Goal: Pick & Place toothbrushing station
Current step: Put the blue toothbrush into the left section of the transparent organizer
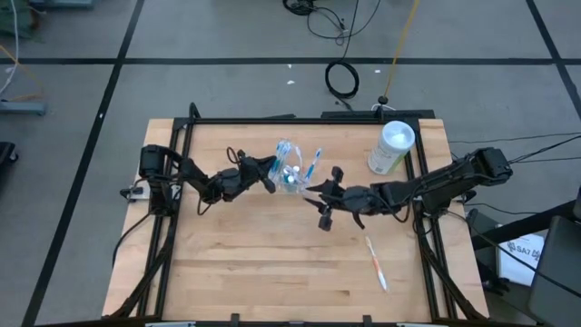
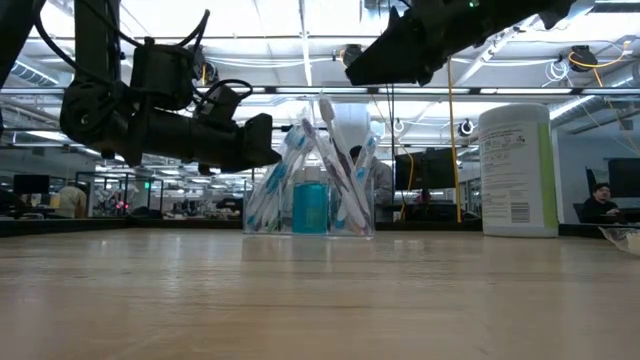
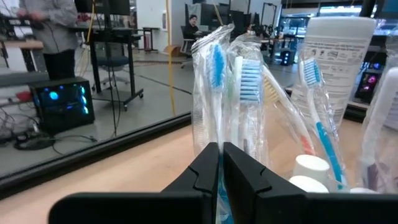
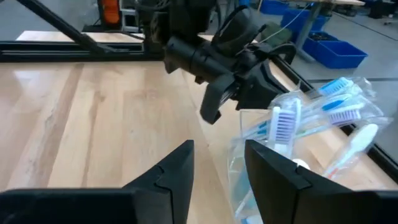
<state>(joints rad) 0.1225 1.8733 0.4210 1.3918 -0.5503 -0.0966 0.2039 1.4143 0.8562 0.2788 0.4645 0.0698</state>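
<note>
The toothbrushing station [image 1: 292, 170] stood upright on the surface [image 1: 272, 272], just above the frame's centre. My left tool [image 1: 271, 174] sat clenched at its left edge; my right tool [image 1: 325, 197], fingers parted and empty, hovered lower right of it.

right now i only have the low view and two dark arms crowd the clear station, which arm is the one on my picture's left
observer: that's the left arm. From above, its hand is right at the toothbrushing station, on the side facing that arm.
operator: is that hand shut on it
observer: the left wrist view shows its fingers almost together, close to the wrapped brushes. I can't tell whether they pinch the clear wall.
operator: and the one up top on my right
observer: that's the right hand. Its wrist view shows it open, beside the station and not around it.
</note>
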